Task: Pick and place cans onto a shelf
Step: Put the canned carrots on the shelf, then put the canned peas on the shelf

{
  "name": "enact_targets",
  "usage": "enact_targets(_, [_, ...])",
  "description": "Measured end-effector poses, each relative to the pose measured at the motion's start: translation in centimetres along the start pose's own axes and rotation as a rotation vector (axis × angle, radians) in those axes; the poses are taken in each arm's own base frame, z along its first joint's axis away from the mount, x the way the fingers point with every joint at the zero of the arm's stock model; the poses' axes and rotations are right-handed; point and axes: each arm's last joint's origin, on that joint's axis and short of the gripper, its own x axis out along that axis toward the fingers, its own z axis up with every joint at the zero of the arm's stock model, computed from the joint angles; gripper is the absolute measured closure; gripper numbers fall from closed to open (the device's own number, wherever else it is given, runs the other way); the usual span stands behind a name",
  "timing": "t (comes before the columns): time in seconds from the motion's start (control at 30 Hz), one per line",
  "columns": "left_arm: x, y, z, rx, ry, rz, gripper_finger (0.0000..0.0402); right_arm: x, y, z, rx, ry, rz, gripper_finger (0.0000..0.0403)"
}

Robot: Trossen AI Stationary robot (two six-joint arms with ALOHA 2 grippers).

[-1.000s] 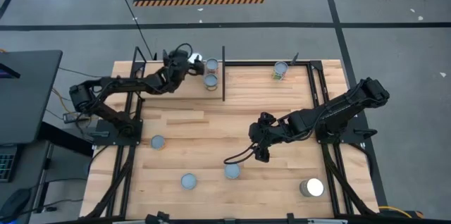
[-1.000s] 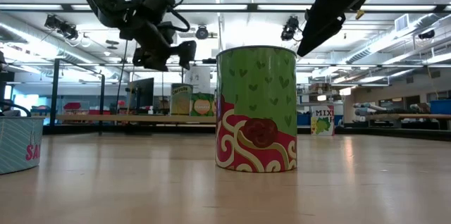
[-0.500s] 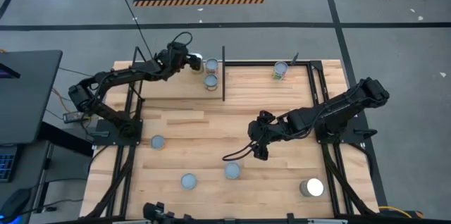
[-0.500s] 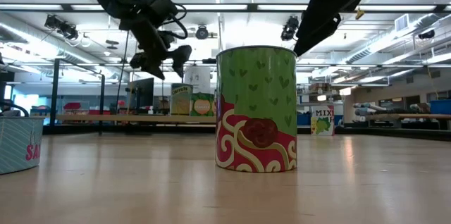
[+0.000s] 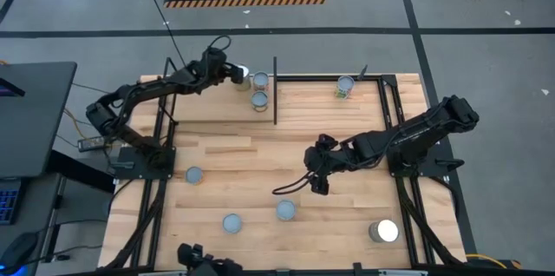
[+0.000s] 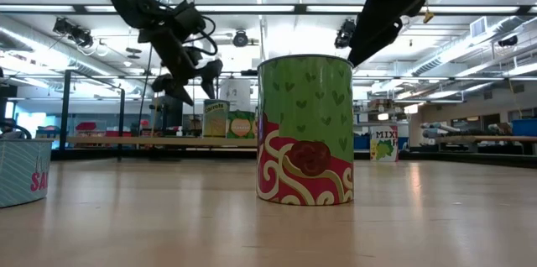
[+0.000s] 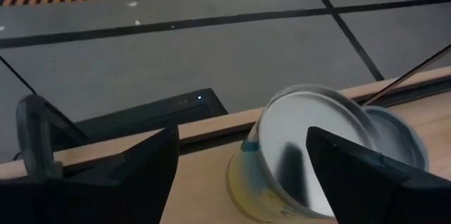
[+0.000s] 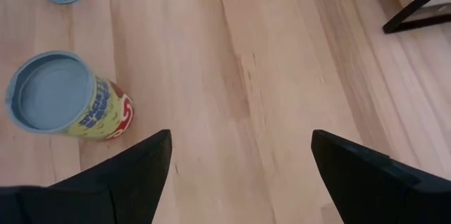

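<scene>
Cans sit scattered: three at the top centre of the high view on the shelf (image 5: pixel 260 115), four lower on the table (image 5: pixel 260 163). We see the left gripper (image 5: pixel 232 74) at the upper left, fingers spread and empty, close to the leftmost shelf can (image 7: pixel 310 150) without gripping it. The right gripper (image 5: pixel 317 182) hangs at centre, released, holding nothing. In the low view a green can (image 6: pixel 304 130) fills the middle; a teal can (image 6: pixel 23 170) at left reads "SA", a far can (image 6: pixel 384 144) "MIX"
</scene>
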Motion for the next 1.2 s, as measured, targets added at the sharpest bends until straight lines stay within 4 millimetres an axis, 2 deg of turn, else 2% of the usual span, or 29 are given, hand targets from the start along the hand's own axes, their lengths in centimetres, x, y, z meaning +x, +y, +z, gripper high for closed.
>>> enact_targets(0.23, [1.1, -0.9, 0.1, 0.014, 0.014, 0.008, 0.0088, 0.2, -0.4, 0.5, -0.022, -0.034, 0.003, 0.0054])
enact_targets(0.67, [0.9, -0.6, -0.1, 0.08, 0.02, 0.087, 0.0088, 0.2, -0.5, 0.6, -0.026, -0.031, 0.003, 0.0054])
enact_targets(0.97, [0.0, -1.2, 0.0, 0.099, 0.006, 0.057, 0.0088, 0.2, -0.4, 0.5, -0.017, -0.03, 0.004, 0.0054])
enact_targets(1.2, [-1.6, -1.3, 0.8, 0.092, -0.036, 0.031, 0.0088, 0.2, -0.5, 0.5, -0.018, -0.03, 0.003, 0.0054])
